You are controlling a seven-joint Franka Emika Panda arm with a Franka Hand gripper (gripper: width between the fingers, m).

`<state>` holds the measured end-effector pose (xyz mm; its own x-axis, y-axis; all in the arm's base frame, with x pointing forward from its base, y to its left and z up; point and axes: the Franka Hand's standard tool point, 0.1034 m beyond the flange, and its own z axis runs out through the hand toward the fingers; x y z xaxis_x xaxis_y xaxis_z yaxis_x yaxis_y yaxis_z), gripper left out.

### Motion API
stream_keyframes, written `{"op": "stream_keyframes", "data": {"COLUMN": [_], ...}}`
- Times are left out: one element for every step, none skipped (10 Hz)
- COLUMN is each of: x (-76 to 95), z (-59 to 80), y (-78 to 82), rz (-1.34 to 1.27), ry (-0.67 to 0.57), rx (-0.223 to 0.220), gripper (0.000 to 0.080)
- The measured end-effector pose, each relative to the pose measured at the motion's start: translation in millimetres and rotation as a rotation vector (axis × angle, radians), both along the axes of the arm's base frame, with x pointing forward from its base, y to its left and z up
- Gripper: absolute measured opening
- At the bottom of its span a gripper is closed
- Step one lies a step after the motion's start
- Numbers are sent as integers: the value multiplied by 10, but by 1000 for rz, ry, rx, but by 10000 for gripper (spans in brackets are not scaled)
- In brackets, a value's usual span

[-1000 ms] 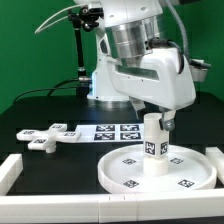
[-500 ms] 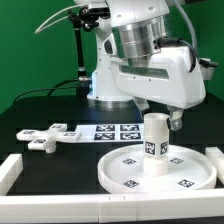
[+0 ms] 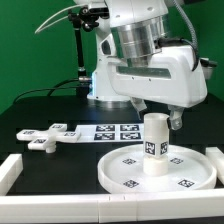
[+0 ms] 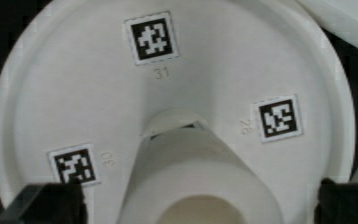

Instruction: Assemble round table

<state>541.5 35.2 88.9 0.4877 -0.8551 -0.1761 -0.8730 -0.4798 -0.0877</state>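
Gripper (image 3: 158, 116) is open: its fingers (image 4: 48, 203) flank the top of the cylinder leg (image 3: 153, 146) with a gap on either side, no contact. The leg stands upright directly beneath the gripper, at the centre of the rimmed round disc (image 3: 158, 185). The cross-shaped base (image 3: 45, 138) lies well apart from the gripper.
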Motion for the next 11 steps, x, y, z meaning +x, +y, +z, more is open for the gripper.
{"op": "stream_keyframes", "data": {"x": [0, 0, 0, 6, 32, 54, 54, 52, 52, 52, 53], "z": [0, 0, 0, 9, 33, 49, 49, 47, 47, 46, 40], "y": [4, 5, 6, 13, 30, 38, 37, 35, 35, 31, 27], "rz": [2, 4, 6, 56, 124, 253, 368, 429, 458, 553, 642], "ry": [0, -1, -1, -7, -20, -49, -72, -83, -89, -108, -126], "rx": [0, 0, 1, 0, 0, -2, -1, 0, 0, 1, -3], "gripper": [649, 649, 649, 649, 649, 649, 649, 649, 649, 649, 649]}}
